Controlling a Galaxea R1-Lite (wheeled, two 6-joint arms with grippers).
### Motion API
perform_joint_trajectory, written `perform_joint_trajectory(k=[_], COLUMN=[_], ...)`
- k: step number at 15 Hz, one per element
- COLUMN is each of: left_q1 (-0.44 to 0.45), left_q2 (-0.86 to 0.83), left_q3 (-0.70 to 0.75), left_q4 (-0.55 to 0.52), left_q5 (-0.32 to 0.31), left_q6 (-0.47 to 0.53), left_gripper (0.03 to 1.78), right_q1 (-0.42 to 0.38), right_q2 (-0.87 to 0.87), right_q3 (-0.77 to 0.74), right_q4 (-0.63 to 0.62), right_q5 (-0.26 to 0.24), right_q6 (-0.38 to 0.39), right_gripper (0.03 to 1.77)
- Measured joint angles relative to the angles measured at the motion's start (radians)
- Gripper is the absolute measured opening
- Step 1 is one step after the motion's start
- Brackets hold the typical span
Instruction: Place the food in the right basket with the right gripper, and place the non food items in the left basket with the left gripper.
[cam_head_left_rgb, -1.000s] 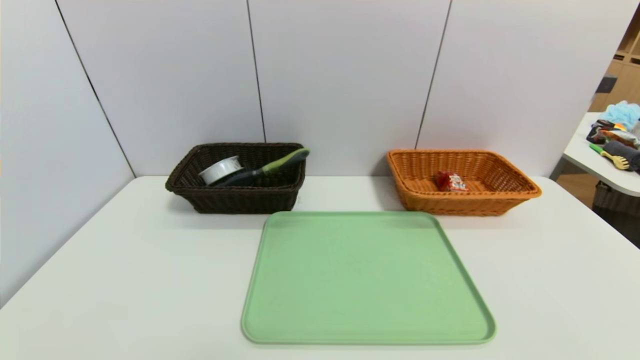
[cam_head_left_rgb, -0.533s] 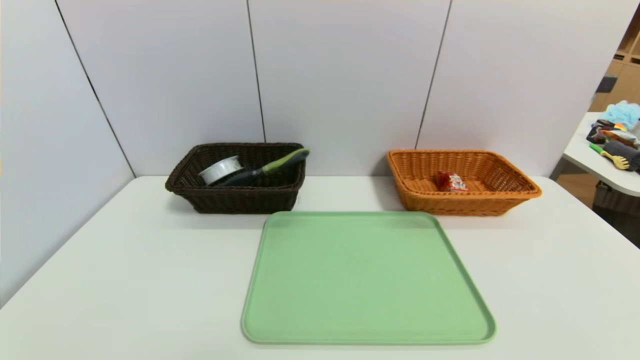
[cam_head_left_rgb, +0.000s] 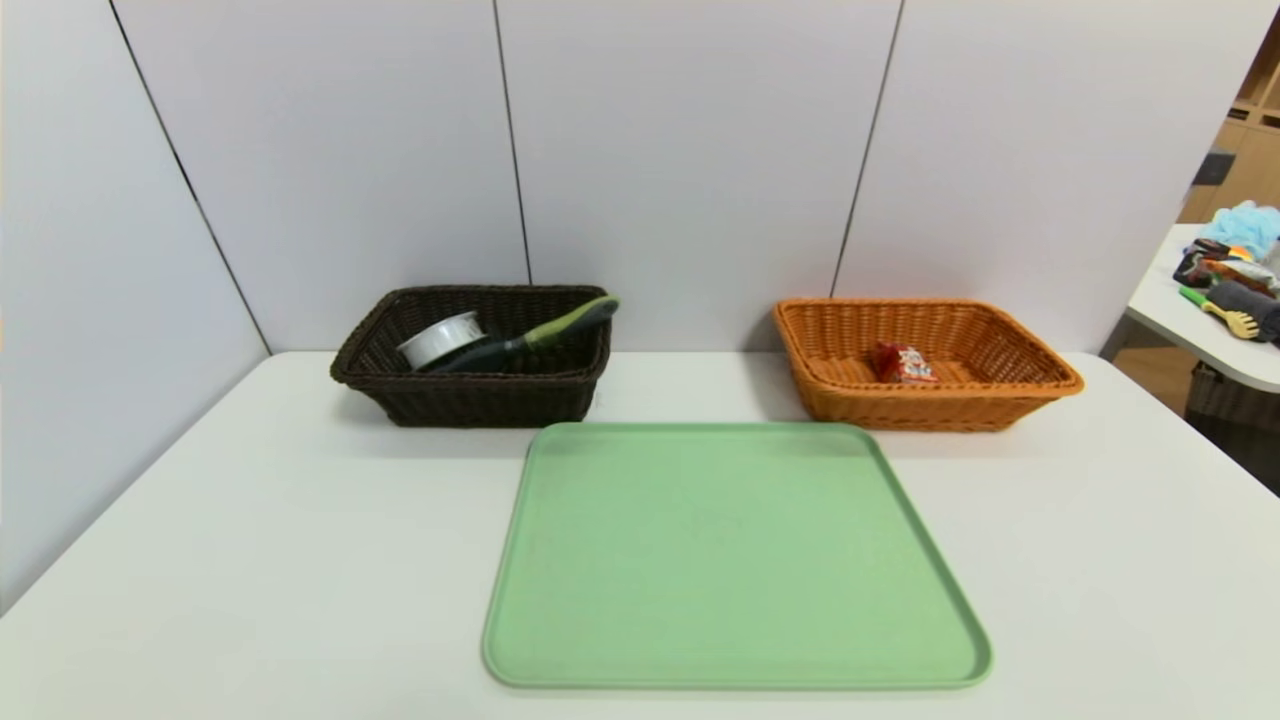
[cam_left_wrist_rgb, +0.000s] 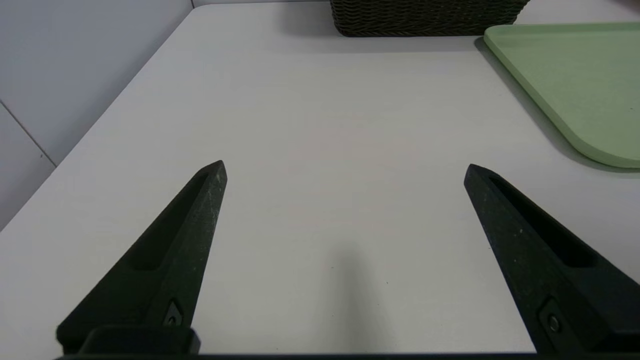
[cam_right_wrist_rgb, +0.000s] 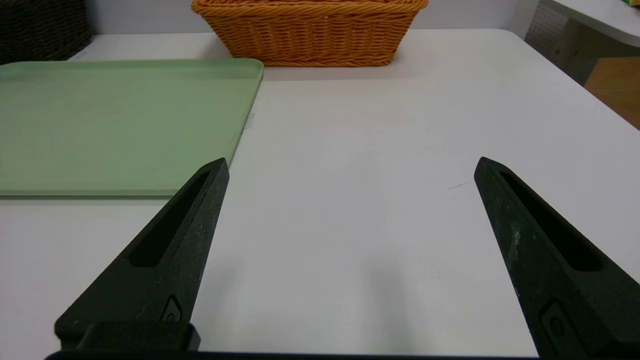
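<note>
The red drink carton (cam_head_left_rgb: 902, 363) lies inside the orange-tan right basket (cam_head_left_rgb: 1040, 370) at the back right of the table. In the dark brown left basket (cam_head_left_rgb: 470, 395) rest the white spool-like disc (cam_head_left_rgb: 441, 339) and the brush (cam_head_left_rgb: 545, 333), whose green-and-black handle leans over the rim. Neither arm shows in the head view. My left gripper (cam_left_wrist_rgb: 345, 167) hovers open over bare table near the front, the dark basket (cam_left_wrist_rgb: 425, 17) far ahead of it. My right gripper (cam_right_wrist_rgb: 351, 165) is open too, empty, over the table beside the tray, facing the orange basket (cam_right_wrist_rgb: 310, 35).
A pale green tray (cam_head_left_rgb: 735, 560) with nothing on it lies in the middle of the white table (cam_head_left_rgb: 250, 560). Grey wall panels close off the back and left. A side table (cam_head_left_rgb: 1215, 340) with assorted objects stands off to the right.
</note>
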Motion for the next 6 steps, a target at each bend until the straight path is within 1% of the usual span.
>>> perform_joint_trajectory(k=[6], left_q1=[0.000], left_q2=[0.000], left_q3=[0.000], left_q4=[0.000], left_q5=[0.000], left_q6=[0.000], left_gripper=[1.69], right_q1=[0.000], right_q2=[0.000], right_q3=[-0.001], right_q4=[-0.001], right_q5=[0.000], right_q6=[0.003], right_gripper=[1.69])
